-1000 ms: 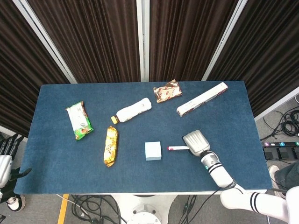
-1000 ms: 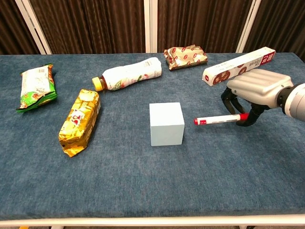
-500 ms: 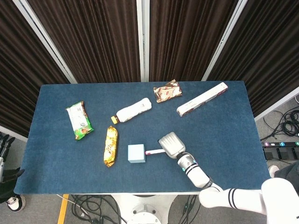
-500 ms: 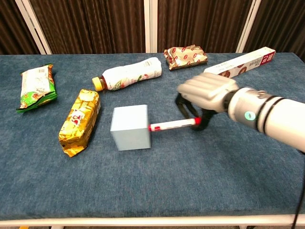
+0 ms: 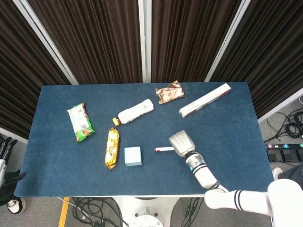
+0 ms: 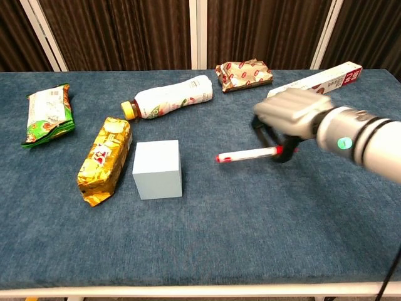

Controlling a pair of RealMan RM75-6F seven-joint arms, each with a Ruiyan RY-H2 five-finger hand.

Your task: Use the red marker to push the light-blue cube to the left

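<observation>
The right hand [image 6: 289, 116] pinches the red marker [image 6: 247, 155], whose tip points toward the cube [image 6: 158, 169] with a clear gap between them. The cube sits on the bench [image 6: 250, 226] well to the hand's left, just beside a gold packet [image 6: 105, 160]. The push looks done; what is left, I judge, is to lift clear or set the marker down. The left hand [image 5: 5, 150] hangs off the bench edge, its fingers unclear.

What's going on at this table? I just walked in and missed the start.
The right hand holds a red marker level above the blue table, tip pointing left toward a light-blue cube. Marker and cube are apart now. The cube sits beside a gold snack packet, with a small gap visible between them. The left hand is off the table edge.
</observation>
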